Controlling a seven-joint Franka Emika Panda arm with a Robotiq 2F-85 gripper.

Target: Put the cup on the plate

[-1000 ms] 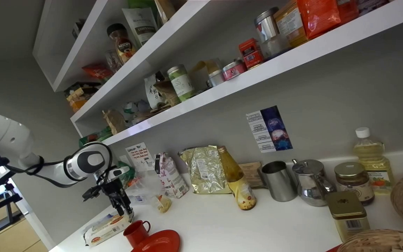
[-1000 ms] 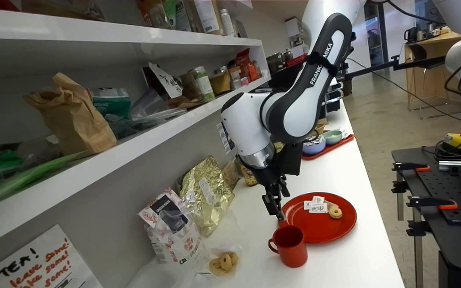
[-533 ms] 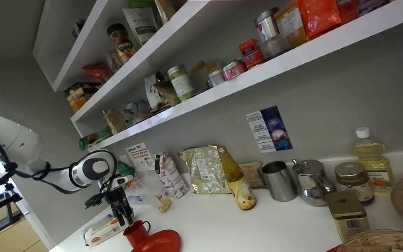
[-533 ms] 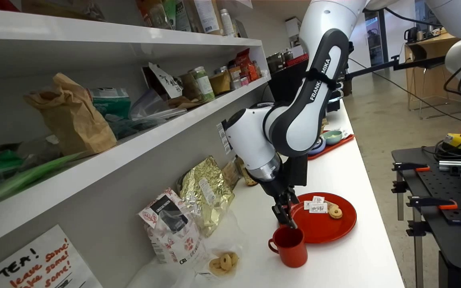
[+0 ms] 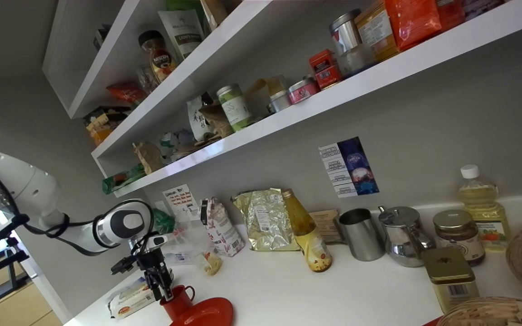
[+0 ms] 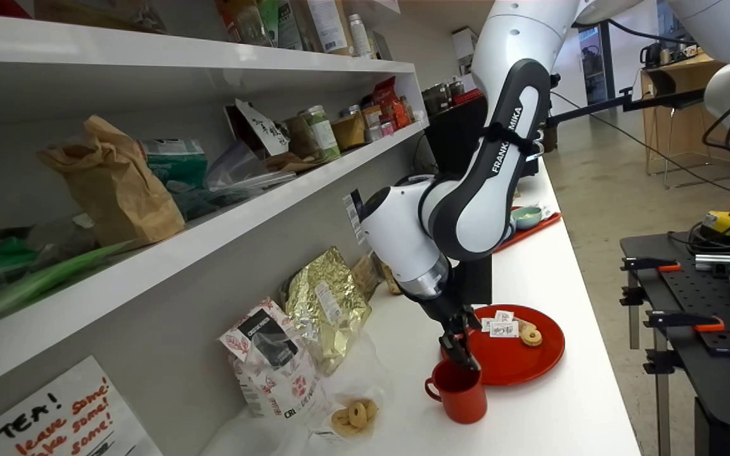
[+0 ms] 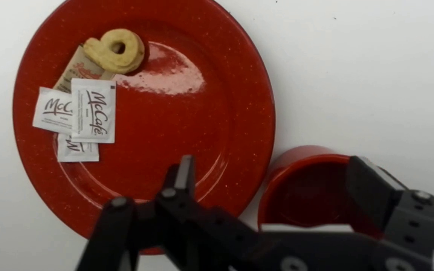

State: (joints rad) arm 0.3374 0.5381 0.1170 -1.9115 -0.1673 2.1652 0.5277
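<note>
Legibly, "McCafé" sachets (image 7: 93, 111) on plate (image 7: 153, 120); cup (image 6: 463, 398) alongside

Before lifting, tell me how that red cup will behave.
The red cup has a crisp round shape, so it's probably stiff. Its smooth surface could be slippery. Standing upright, it may slide, not roll, if pushed.

1 cup (image 6: 464, 399), 3 McCafé pkts (image 7: 93, 113)

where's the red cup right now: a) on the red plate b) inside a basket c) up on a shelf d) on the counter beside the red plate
d: in an exterior view the cup stands upright on the counter, next to the plate rather than on it.
</note>
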